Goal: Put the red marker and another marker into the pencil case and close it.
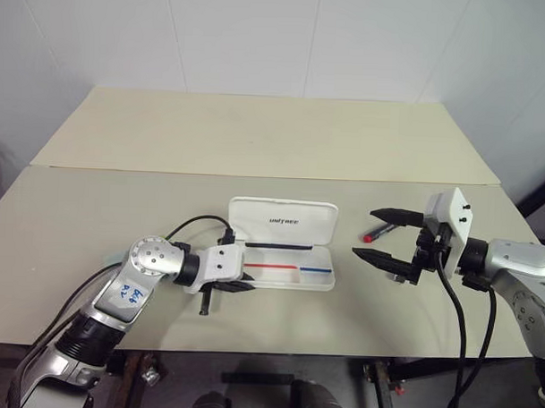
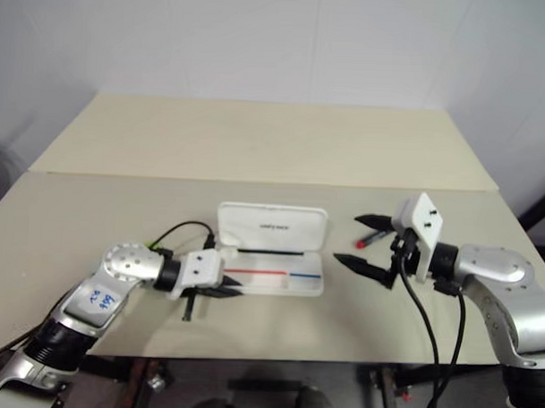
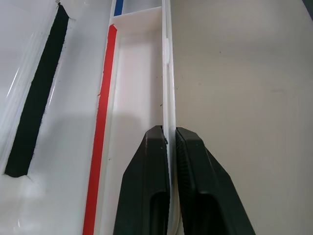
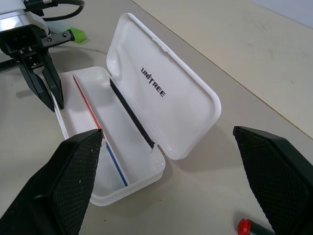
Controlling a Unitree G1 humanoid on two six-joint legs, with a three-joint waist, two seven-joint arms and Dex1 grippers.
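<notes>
The white pencil case [image 1: 283, 220] lies open mid-table, its lid standing up behind the tray, red and blue stripes inside. My left gripper [image 3: 168, 131] is shut on the tray's thin front wall [image 3: 167, 88] at its left end, one finger inside and one outside. The red marker [image 1: 377, 233] lies on the table right of the case, just behind my right gripper [image 1: 364, 232], which hovers open and holds nothing. A lime-green cap of another marker [image 4: 76, 34] peeks out on the table behind my left wrist; its body is hidden.
The case sits on a beige table [image 1: 93, 216] with a seam across it and a second panel behind. White walls close the back and sides. A black cable [image 1: 196, 221] loops over my left wrist; the table's front edge runs just below both arms.
</notes>
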